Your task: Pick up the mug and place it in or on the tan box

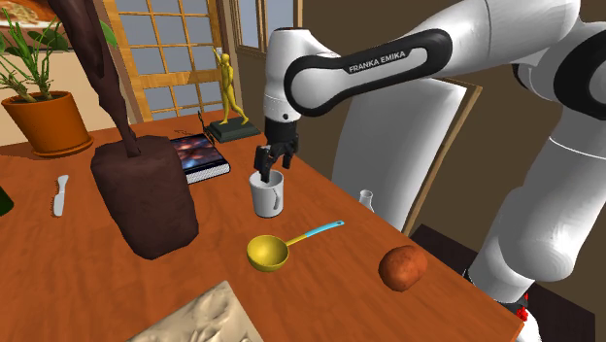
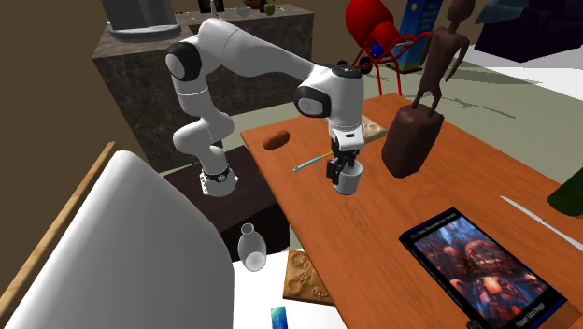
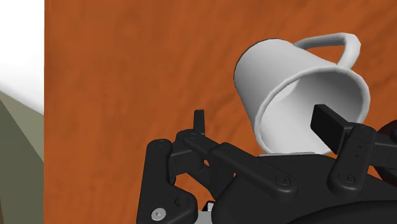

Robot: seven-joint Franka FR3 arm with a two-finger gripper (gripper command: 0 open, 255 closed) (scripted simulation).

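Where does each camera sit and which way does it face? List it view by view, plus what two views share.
Shoulder view: beside the stand, looking down over the table; the arm reaches in from the right to the mug.
Second exterior view: across the table, facing back at the arm and stand; the gripper hangs at the mug.
Wrist view: on the hand, looking into the mug; the fingers stand open, one inside the rim.
Shared: both exterior views show the book and brown sculpture.

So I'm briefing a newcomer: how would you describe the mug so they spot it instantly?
On the wooden table, look directly under the robot's black hand, between the book and the yellow scoop. The mug is plain white with a loop handle, the only cup there.
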